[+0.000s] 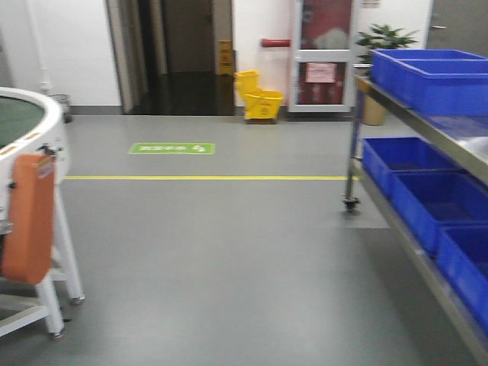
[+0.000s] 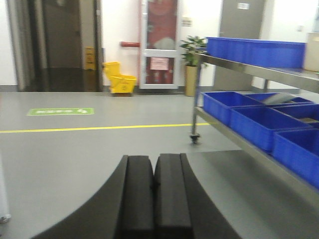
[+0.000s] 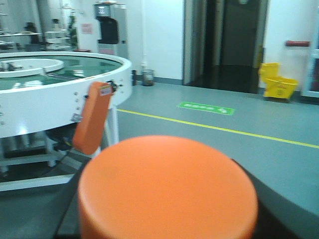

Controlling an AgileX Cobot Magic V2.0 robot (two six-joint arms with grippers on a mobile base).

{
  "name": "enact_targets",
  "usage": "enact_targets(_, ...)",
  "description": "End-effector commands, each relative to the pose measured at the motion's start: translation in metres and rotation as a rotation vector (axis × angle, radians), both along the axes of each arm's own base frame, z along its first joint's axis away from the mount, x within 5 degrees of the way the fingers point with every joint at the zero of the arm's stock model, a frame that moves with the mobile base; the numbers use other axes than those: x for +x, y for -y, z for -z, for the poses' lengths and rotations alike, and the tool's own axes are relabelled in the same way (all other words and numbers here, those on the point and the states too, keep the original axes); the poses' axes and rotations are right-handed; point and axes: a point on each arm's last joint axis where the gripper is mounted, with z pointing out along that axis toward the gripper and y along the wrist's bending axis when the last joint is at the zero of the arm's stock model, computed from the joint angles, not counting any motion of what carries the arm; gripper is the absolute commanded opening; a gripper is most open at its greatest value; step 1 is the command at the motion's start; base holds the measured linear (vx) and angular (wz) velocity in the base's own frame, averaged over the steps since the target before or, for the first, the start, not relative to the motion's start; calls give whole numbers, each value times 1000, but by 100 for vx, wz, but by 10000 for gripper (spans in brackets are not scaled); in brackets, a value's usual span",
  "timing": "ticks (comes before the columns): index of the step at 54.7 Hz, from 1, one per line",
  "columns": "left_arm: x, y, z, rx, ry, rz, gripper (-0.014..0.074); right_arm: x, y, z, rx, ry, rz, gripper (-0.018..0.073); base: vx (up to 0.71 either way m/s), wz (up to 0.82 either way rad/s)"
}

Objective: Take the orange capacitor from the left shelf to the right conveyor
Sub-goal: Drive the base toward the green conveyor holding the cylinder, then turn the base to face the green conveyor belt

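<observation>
Clamps the orange capacitor (image 3: 167,186) in the right gripper (image 3: 168,221), dark fingers (image 3: 285,219) flanking it, flat top up, long axis about upright. Puts the right conveyor (image 3: 60,97) ahead and to the left in the right wrist view, near but apart, with an orange pad (image 3: 92,124) hanging at its rim on the near side, likely in the way. Shows the left gripper (image 2: 153,194) pressed together, empty, facing past the left shelf (image 2: 259,74) and blue bins (image 2: 254,119).

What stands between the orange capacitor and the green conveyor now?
An orange pad and bare grey floor lie between the orange capacitor and the conveyor. The pad hangs on its outer wall.
</observation>
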Motion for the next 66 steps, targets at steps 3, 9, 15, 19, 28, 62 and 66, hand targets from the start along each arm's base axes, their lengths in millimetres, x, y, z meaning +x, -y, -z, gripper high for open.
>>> enact_targets(3,-3,-1,-18,-37,109,5,-6,-1,0,-16,33,100,-8,-7,18,58)
enact_targets(9,-3,-1,-18,-37,109,5,-6,-1,0,-16,33,100,-8,-7,19,56)
enact_targets(15,-3,-1,-18,-37,109,5,-6,-1,0,-16,33,100,-8,-7,21,51)
enact_targets(19,-3,-1,-18,-37,109,5,-6,-1,0,-16,33,100,-8,-7,22,44)
enact_targets(28,-3,-1,-18,-37,109,5,-6,-1,0,-16,33,100,-8,-7,25,36)
enact_targets(62,-3,-1,-18,-37,109,5,-6,-1,0,-16,33,101,-8,-7,36,11)
enact_targets(66,-3,-1,-18,-37,109,5,-6,-1,0,-16,33,101,-8,-7,43,11)
